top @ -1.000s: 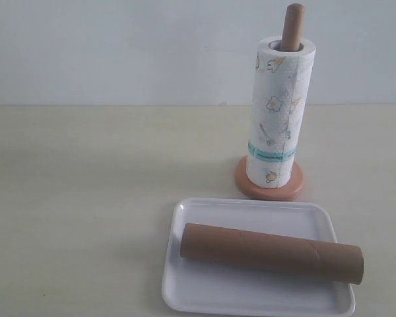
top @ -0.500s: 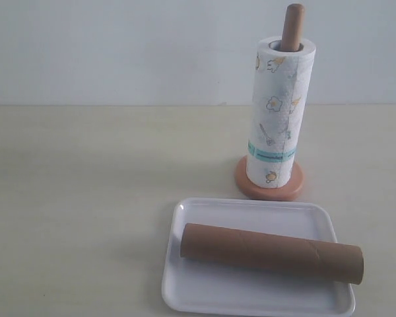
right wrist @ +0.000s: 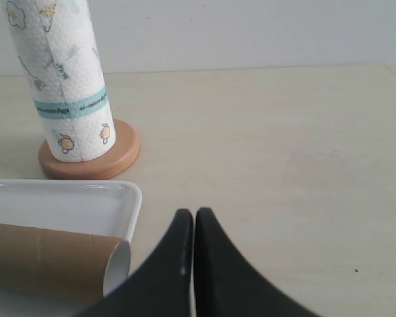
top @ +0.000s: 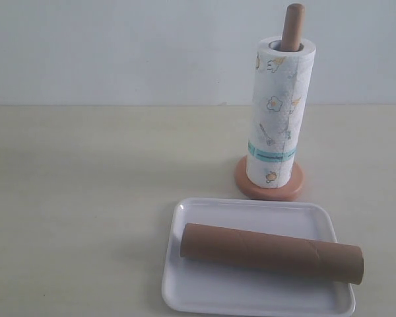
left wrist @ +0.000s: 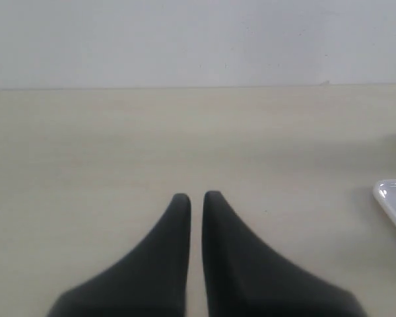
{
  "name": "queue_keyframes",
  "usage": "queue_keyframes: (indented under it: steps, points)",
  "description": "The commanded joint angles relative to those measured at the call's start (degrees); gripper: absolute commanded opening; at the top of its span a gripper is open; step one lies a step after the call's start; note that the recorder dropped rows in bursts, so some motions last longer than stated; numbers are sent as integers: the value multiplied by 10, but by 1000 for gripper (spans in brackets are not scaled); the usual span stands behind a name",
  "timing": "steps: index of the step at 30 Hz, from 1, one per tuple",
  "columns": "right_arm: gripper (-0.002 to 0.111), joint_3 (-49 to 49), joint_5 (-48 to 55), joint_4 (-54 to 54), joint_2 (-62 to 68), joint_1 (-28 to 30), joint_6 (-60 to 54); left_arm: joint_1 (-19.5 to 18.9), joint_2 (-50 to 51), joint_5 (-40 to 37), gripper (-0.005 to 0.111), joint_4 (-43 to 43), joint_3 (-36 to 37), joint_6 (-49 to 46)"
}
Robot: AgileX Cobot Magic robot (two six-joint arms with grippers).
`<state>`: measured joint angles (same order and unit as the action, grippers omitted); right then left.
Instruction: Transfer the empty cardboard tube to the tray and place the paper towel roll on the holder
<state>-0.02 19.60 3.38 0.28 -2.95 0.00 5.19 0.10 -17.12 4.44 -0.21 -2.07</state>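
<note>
A: Now, item one: empty cardboard tube?
B: Lying flat on the white tray. Its long axis runs along the tray's longer side, slightly skewed, and one end reaches over the tray's short rim.
A: Item two: paper towel roll?
B: Upright just behind the tray, threaded on the wooden holder. The pole tip shows above the core and the roll sits on the disc base.
A: Right gripper?
B: Jaws pressed together, pinching nothing. It is over the table, just beside the tray's corner, with the tube's open end close at its side.
A: Left gripper?
B: Jaws likewise pressed together, empty. It is well apart from the tray; only a tray corner shows at the edge of its wrist view.
A: Nearer arm?
B: Right, clearly.
A: Outstanding work?
B: None, by my judgement: both items sit where the task wants them. Any further move would be nudging the overhanging tube end inward along its own axis, and the right arm is placed for that.
</note>
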Motion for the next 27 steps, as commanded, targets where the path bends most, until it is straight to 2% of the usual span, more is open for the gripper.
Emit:
queue_keyframes:
  steps: [1, 27]
  points:
    - [0, 0, -6, -2, -3, 1, 0, -4, -1, -2, 6, 9, 2, 21]
    - [0, 0, -6, -2, -3, 1, 0, -8, -1, -2, 6, 7, 2, 21]
